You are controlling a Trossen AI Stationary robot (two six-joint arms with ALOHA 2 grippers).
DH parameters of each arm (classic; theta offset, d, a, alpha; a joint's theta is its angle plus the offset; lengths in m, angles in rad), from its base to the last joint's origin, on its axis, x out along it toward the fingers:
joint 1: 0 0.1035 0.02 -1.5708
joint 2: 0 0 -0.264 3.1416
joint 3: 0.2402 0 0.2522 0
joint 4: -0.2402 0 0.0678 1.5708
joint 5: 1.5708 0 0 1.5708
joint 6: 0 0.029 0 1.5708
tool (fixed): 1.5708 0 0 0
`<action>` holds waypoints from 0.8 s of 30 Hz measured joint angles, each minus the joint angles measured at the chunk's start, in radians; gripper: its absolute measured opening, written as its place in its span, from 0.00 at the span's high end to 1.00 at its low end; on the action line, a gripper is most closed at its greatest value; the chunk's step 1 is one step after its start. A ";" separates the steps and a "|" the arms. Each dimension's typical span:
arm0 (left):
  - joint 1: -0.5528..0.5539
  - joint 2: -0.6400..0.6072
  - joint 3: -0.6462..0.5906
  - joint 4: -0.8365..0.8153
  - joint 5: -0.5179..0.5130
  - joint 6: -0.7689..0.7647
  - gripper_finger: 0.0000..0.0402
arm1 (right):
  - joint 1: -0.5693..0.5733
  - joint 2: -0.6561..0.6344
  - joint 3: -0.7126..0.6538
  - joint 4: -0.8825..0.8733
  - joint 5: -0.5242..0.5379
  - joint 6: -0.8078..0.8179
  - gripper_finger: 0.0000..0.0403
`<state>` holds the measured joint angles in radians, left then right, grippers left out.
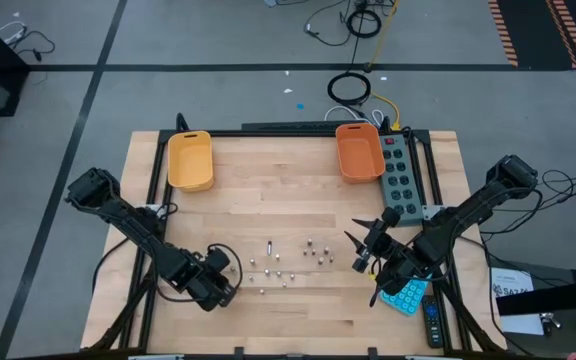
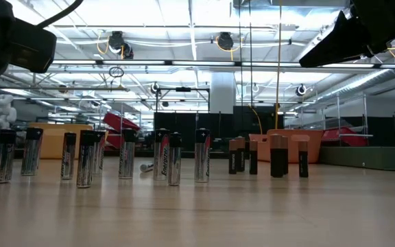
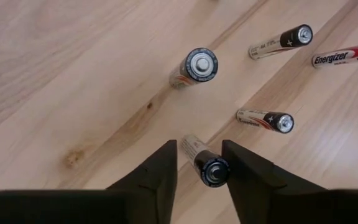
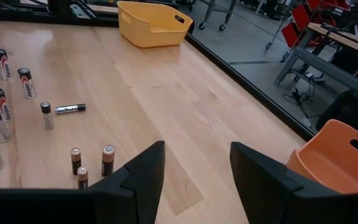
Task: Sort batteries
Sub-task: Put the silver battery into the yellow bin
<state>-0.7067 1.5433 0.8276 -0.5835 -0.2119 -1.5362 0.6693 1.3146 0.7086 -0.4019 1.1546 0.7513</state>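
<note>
Smooth pale wooden table (image 1: 298,200); glossy metallic batteries (image 3: 194,67); matt plastic bins (image 1: 190,160)

Batteries (image 2: 201,156) on bench (image 1: 268,180): about fifteen, exact total unclear where they overlap. Silver, upright: nine or ten. Silver, lying flat (image 2: 146,167): one. Darker, copper-topped, upright (image 2: 278,156): four. Plastic bins: two, yellow bin (image 1: 190,160) at 11 o'clock, orange bin (image 1: 359,153) at 1 o'clock. Blue calculator (image 1: 406,296): one, at 4 o'clock. Robot arms: two, left arm (image 1: 128,222) and right arm (image 1: 463,215).

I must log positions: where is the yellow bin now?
In the high view the yellow bin sits at the table's far left edge, across from the orange bin, well beyond the batteries.
</note>
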 joint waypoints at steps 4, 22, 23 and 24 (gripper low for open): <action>0.000 0.000 0.000 0.000 0.002 0.010 0.75 | 0.000 0.000 0.000 0.000 0.000 0.000 0.57; 0.025 -0.040 0.014 -0.157 0.060 0.113 0.85 | 0.000 0.000 0.000 0.000 0.000 0.000 0.57; 0.029 -0.055 0.029 -0.204 0.053 0.114 0.85 | 0.000 0.000 0.000 0.000 0.000 0.000 0.57; 0.032 -0.071 0.047 -0.245 0.048 0.116 0.85 | 0.000 0.000 0.000 0.000 0.000 0.000 0.57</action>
<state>-0.6744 1.4718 0.8743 -0.8281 -0.1638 -1.4205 0.6693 1.3146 0.7086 -0.4023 1.1549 0.7513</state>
